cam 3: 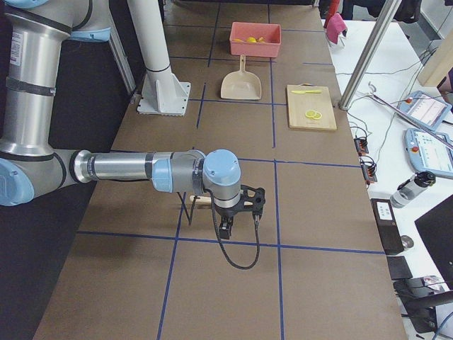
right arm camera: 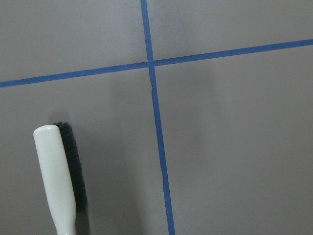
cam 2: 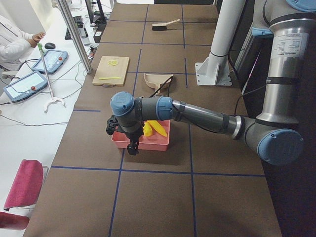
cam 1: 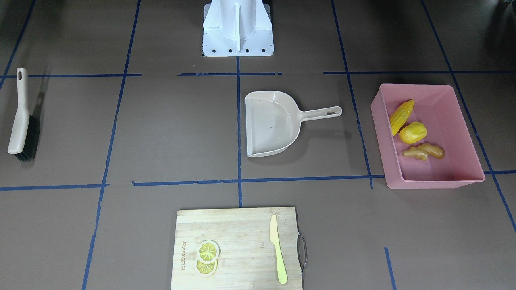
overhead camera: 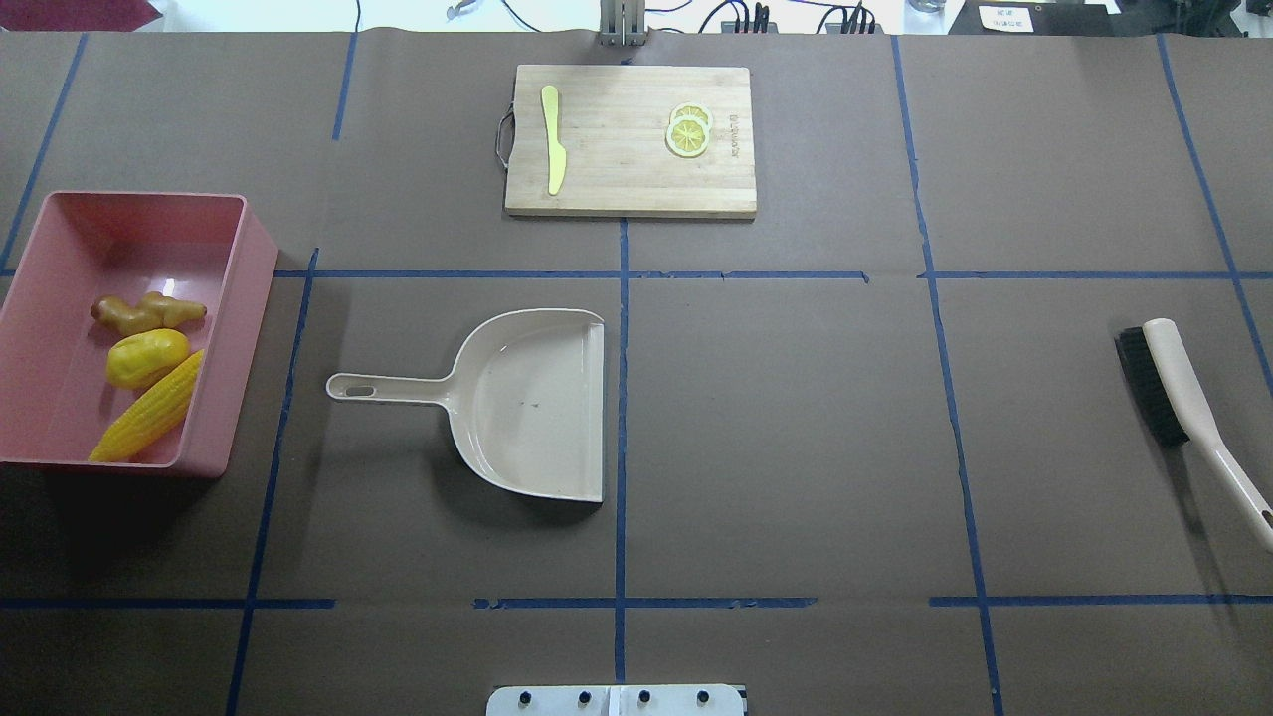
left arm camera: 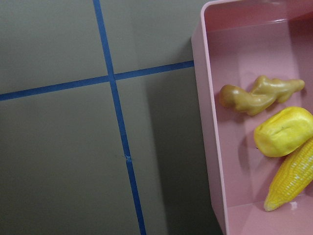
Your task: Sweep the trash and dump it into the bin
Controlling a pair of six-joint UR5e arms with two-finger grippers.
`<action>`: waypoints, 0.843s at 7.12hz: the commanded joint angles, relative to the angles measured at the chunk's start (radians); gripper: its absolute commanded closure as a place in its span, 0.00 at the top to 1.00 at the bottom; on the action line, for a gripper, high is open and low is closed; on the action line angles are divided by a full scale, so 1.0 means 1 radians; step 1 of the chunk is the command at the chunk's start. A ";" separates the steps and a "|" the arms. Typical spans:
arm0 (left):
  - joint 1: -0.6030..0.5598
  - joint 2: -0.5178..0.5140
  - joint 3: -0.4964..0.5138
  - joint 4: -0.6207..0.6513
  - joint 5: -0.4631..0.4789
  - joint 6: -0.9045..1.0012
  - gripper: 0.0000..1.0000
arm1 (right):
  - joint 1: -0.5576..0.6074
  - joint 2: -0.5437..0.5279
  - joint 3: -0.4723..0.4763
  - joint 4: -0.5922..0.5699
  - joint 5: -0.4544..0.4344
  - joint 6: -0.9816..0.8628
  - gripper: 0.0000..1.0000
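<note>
Nearest, wooden cutting board [cam 1: 234, 233] with lemon slices [cam 1: 208, 257] and knife [cam 1: 278, 249]; beyond, empty dustpan [cam 1: 272, 125] mid-table, brush [cam 1: 22, 121] far aside. Corn cob [cam 1: 402, 117], yellow lump [cam 1: 413, 133] and ginger root [cam 1: 424, 152] already together inside pink bin [cam 1: 435, 183]: probably light, hard, smooth, apt to roll, best pinched across the middle. Left gripper [cam 2: 131, 147] beside bin, right gripper [cam 3: 226, 227] near brush; opening of either impossible to tell.

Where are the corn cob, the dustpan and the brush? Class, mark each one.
corn cob [overhead camera: 149, 410]: overhead exterior view, middle of the cob.
dustpan [overhead camera: 532, 408]: overhead exterior view, bare floor of the pan.
brush [cam 1: 19, 129]: exterior front-facing view, pale back beside the bristles.
</note>
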 commanded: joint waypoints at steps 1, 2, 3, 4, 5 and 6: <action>-0.010 -0.001 0.005 -0.001 0.001 -0.054 1.00 | 0.000 -0.002 0.003 0.004 0.001 -0.001 1.00; -0.012 -0.003 0.040 -0.018 0.002 -0.054 1.00 | 0.000 0.005 0.002 0.004 0.001 -0.001 1.00; -0.042 0.000 0.060 -0.068 0.002 -0.052 1.00 | 0.000 0.005 0.003 0.004 0.002 -0.002 1.00; -0.047 0.002 0.062 -0.073 0.002 -0.052 1.00 | -0.003 0.008 0.003 0.002 0.004 -0.002 1.00; -0.046 0.002 0.080 -0.081 0.002 -0.052 1.00 | -0.012 0.033 -0.011 -0.001 0.001 -0.001 1.00; -0.047 0.018 0.088 -0.097 0.002 -0.052 1.00 | -0.014 0.036 -0.011 -0.001 0.001 -0.001 1.00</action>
